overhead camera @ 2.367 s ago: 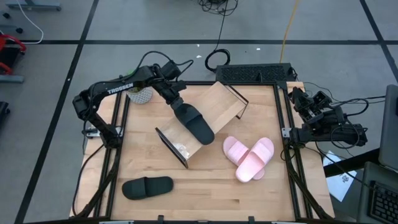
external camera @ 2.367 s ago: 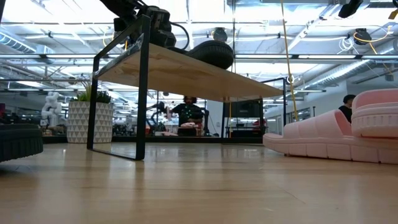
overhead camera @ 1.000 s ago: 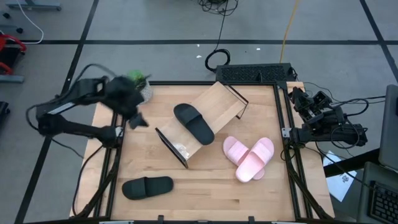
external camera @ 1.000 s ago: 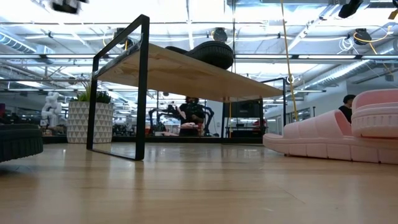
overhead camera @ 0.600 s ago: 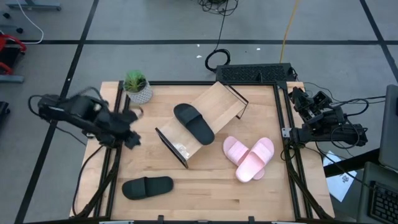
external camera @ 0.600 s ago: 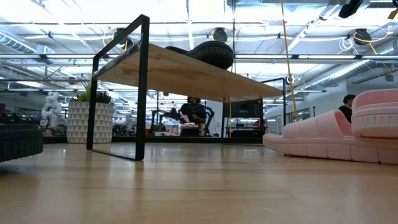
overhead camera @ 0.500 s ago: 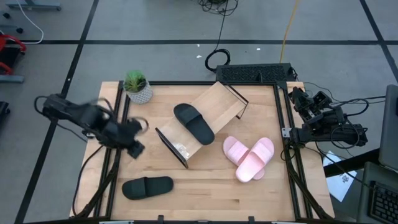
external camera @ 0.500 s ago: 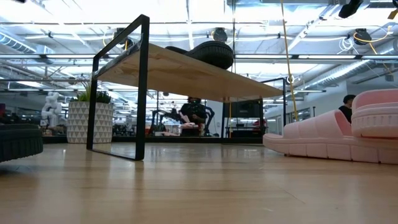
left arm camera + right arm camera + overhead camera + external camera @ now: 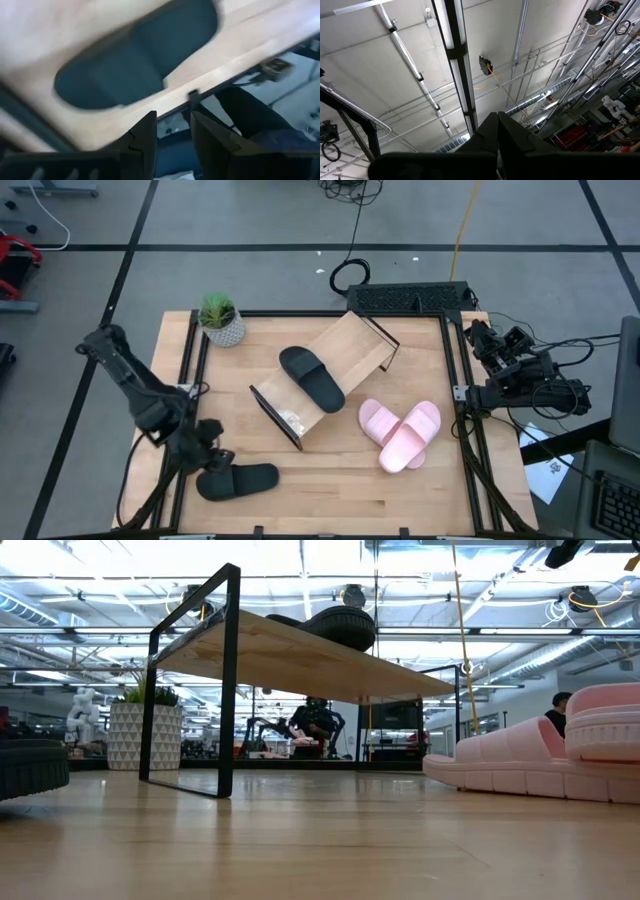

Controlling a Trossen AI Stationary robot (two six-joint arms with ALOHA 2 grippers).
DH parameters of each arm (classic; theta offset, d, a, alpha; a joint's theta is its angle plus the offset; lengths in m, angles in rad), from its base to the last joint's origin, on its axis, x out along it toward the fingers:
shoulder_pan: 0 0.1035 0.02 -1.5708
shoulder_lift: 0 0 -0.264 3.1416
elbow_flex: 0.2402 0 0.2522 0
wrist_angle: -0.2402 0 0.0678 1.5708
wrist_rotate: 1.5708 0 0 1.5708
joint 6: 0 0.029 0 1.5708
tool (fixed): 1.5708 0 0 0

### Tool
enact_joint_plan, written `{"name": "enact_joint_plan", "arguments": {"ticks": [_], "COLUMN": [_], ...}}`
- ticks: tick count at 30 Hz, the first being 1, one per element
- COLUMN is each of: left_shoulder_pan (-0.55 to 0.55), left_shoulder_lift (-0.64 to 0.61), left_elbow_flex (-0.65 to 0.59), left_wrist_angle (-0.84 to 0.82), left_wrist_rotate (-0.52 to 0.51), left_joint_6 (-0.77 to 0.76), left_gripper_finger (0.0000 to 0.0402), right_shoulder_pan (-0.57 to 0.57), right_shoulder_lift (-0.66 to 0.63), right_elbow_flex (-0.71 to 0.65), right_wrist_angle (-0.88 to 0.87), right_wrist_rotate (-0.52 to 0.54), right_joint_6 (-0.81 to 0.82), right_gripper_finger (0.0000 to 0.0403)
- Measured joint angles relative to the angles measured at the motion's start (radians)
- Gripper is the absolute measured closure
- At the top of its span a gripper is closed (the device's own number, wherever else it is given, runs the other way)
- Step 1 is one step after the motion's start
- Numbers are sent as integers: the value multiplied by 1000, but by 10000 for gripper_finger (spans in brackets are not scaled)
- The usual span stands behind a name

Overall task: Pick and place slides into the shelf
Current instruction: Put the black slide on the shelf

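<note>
One black slide (image 9: 312, 377) lies on top of the light wooden shelf (image 9: 350, 345), which stands slanted in the middle of the table. In the low view that slide (image 9: 340, 625) sits on the shelf's top board (image 9: 300, 655). The second black slide (image 9: 240, 480) lies flat near the table's near-left edge. The pink pair (image 9: 400, 432) lies right of the shelf, one slide overlapping the other. My left gripper (image 9: 208, 452) hovers just left of the near black slide (image 9: 135, 60), fingers open and touching nothing. My right gripper (image 9: 497, 131) is parked off the table's right edge, shut, pointing at the ceiling.
A small potted plant (image 9: 220, 320) stands at the table's far-left corner. A black keyboard-like unit (image 9: 410, 297) lies along the far edge. Bare tabletop (image 9: 330, 480) stretches between the near black slide and the pink pair. People show in the room behind.
My left arm has swung from over the black slide on the shelf toward the table's near edge and come down next to the near black slide. The black slide on the shelf, the shelf and the pink pair have stayed where they were.
</note>
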Motion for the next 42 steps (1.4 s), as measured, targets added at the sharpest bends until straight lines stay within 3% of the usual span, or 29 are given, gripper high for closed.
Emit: {"name": "enact_joint_plan", "arguments": {"ticks": [5,9,15,21,28,37,42], "left_shoulder_pan": [-151,-221,-222,-230,-238,-243,-244], "left_shoulder_lift": [20,65,155,216,220,220,220], "left_elbow_flex": [-29,-41,-61,-87,-123,-236,-242], "left_wrist_angle": [91,154,214,201,205,358,363], "left_wrist_rotate": [-130,-230,-218,-69,-109,-109,-124], "left_joint_6": [-262,-352,-360,-378,-374,-374,-374], "left_gripper_finger": [284,284,284,284,284,284,284], "right_shoulder_pan": [0,0,0,0,0,0,0], "right_shoulder_lift": [0,0,0,0,0,0,0], "right_elbow_flex": [0,0,0,0,0,0,0], "right_wrist_angle": [0,0,0,1,30,32,42], "right_wrist_rotate": [0,-2,-3,-3,-3,-4,-3], "right_joint_6": [0,1,1,1,2,45,42], "right_gripper_finger": [403,403,403,403,403,403,403]}}
